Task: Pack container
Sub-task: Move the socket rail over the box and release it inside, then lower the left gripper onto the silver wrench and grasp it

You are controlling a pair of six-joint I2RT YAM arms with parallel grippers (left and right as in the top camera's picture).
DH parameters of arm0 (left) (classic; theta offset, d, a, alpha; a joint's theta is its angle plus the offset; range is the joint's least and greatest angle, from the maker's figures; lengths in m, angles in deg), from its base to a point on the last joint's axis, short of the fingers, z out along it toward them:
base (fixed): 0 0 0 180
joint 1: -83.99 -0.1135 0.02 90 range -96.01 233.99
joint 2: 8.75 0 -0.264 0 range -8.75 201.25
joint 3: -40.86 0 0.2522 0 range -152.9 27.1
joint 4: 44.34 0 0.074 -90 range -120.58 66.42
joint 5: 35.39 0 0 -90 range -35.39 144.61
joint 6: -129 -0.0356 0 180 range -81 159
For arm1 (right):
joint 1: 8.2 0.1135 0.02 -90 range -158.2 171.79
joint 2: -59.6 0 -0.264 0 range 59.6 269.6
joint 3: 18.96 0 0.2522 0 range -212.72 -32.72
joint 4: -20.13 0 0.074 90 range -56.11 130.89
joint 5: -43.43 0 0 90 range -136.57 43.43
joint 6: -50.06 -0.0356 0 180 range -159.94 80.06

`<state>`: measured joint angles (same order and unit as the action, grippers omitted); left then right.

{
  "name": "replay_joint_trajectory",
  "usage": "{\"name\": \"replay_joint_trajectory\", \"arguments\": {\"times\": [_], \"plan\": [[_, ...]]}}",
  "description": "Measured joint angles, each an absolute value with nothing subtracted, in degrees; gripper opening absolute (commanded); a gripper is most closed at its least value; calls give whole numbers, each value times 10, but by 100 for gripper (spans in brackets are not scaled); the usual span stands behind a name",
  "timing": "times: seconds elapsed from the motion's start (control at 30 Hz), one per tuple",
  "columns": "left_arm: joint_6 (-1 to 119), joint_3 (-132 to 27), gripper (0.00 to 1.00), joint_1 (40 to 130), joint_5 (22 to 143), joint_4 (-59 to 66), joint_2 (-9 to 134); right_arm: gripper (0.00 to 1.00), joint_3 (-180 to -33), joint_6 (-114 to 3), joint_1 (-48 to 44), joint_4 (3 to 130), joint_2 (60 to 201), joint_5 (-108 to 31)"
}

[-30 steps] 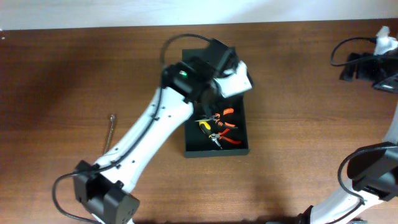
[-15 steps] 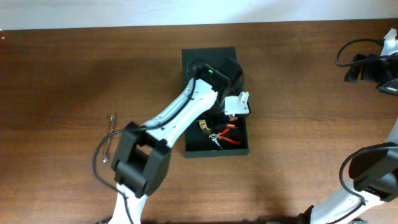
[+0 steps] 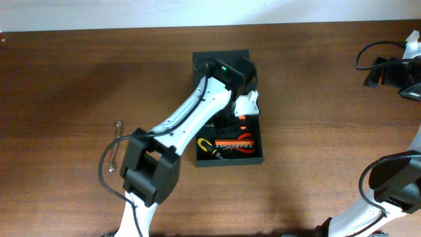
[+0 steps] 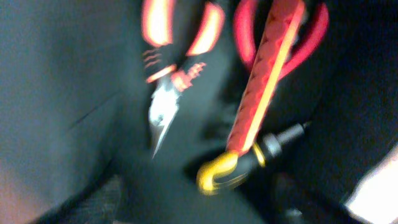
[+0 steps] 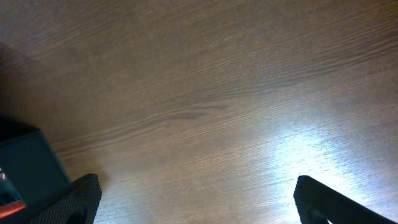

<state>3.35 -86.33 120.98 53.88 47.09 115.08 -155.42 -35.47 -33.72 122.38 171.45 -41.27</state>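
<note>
While the dark green, matte, rectangular cardboard-like container [image 3: 258, 150] is seen at the middle of the brown wooden table [image 3: 66, 79], as it was half a second ago, its contents have been rearranged: a long orange strip is now laid across the floor near the front wall. Just beside it, orange-and-black-handled pliers [image 4: 177, 53] and red-handled pliers [image 4: 314, 31] are shown, blurred, in the left wrist view. The left tool [image 3: 242, 110] is held low over the container's right side, shifted slightly leftward; it is spread open. The right tool [image 5: 194, 208] is kept spread wide with nothing between its fingers, over bare table. A slim silver metal wrench [image 3: 115, 145] is left unmoved, well apart to the left.
</note>
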Motion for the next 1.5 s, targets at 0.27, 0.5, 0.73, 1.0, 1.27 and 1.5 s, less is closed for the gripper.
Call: {"name": "replay_joint_trajectory", "arguments": {"times": [0.27,0.5,0.73,1.0,1.27,1.5], "plan": [[191,-954,99,1055,507,546,966,99,-1554,-355,-337,1224,1715,-412],[239,-945,99,875,494,633,863,99,-1554,-355,-337,1225,1715,-411],[243,-737,99,800,495,535,818,99,-1554,-355,-337,1225,1715,-411],[214,-456,99,735,524,285,822,99,-1554,-355,-337,1225,1715,-411],[205,-359,99,716,537,177,863,99,-1554,-355,-337,1225,1715,-411],[205,-344,99,716,540,145,922,99,-1554,-354,-337,1225,1715,-411]]}}
